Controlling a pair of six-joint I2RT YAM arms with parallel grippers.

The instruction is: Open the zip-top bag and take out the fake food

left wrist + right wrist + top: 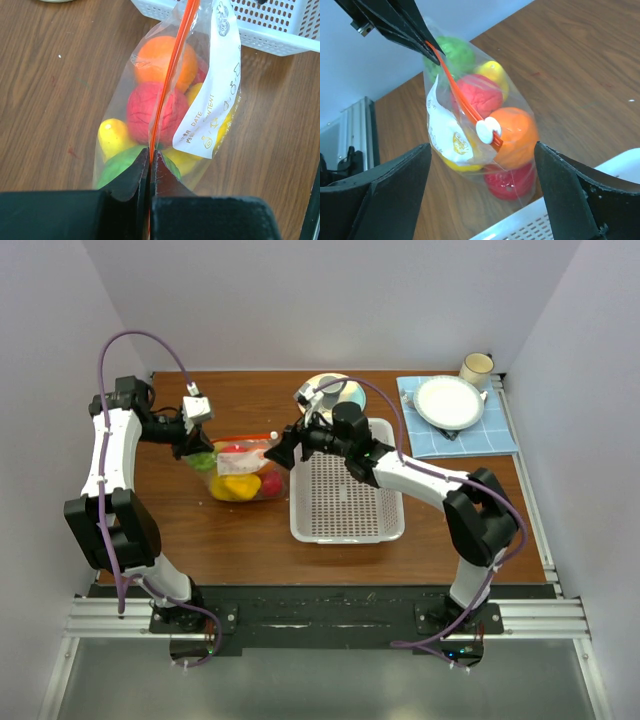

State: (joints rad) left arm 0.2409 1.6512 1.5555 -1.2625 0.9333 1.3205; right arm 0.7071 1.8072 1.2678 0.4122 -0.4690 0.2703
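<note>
The left arm (110,455) stands tall at the left side of the table (200,540). It bends near the back and reaches to the right and down. The left gripper (150,159) is pinched tight on one end of the orange zip strip (170,75). Its two black fingers (127,175) are pressed together with the strip squeezed between them.

The right arm (420,475) comes from the right side. It stretches low over the white basket (345,515) and points left. The right gripper (283,448) is spread wide apart (its own camera shows one finger at each side) and it holds nothing. The little white slider (488,130) on the strip sits out in front of that gap. The fingers do not seem to touch it.

The zip-top bag (120,100) is on the brown table, just to the left of the basket and between the two grippers. Its zip edge is on top, and the zip looks shut along the part that shows. The fake food (140,110) is all inside the bag: an orange ball (152,55), a bumpy red piece, a smoother red piece, some yellow pieces (112,137) and a green piece (120,167).

Far back on the right are a white plate (449,400) on a blue cloth (490,435), and a mug (476,368).
</note>
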